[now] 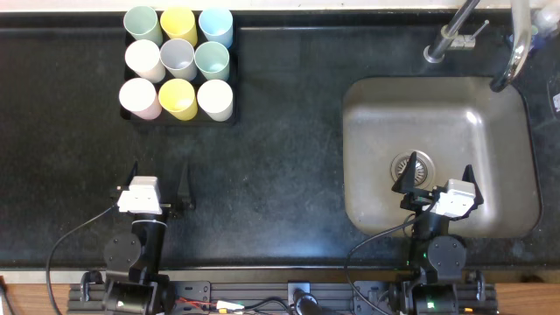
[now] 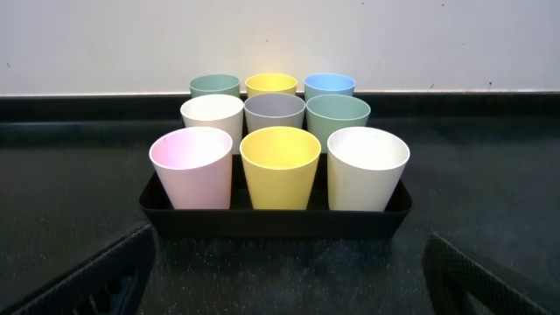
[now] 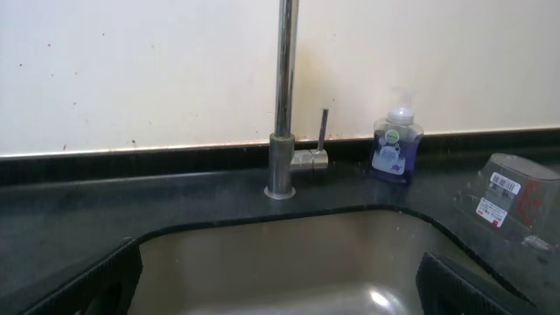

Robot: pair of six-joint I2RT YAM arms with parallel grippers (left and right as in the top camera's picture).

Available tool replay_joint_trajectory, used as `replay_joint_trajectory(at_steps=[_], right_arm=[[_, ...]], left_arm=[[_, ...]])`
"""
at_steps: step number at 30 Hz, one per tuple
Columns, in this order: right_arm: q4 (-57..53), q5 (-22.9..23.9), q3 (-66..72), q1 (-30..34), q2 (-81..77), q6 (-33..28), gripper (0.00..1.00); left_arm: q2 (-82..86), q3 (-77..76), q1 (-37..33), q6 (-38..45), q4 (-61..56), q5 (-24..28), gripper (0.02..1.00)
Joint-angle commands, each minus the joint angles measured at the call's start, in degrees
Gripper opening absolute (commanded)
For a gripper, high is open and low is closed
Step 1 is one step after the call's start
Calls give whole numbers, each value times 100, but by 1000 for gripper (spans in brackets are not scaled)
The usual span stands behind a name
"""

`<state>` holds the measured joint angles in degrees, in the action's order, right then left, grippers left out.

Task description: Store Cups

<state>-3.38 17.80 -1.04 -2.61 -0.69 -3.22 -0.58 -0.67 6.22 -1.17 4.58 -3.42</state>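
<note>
— Where do your cups stand?
— You've nine cups [image 1: 178, 57], all upright, mouths open, three rows of three in a black tray [image 2: 276, 223] at the far left.
— Nearest row?
— Pink, yellow, white.

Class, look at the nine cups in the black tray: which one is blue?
The blue cup, in the tray's back-row corner nearest the sink. It is the only blue one; the rest are green, yellow, white, grey or pink.
</note>
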Motion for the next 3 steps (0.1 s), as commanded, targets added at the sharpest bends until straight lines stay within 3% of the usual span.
replay_joint_trajectory(at_steps=[1,3], right_arm=[[57,-33,79,31,48,-17,996],[57,-33,79,31,48,-17,996]], left_arm=[[46,22,-11,-20,-9,35,998],[46,22,-11,-20,-9,35,996]])
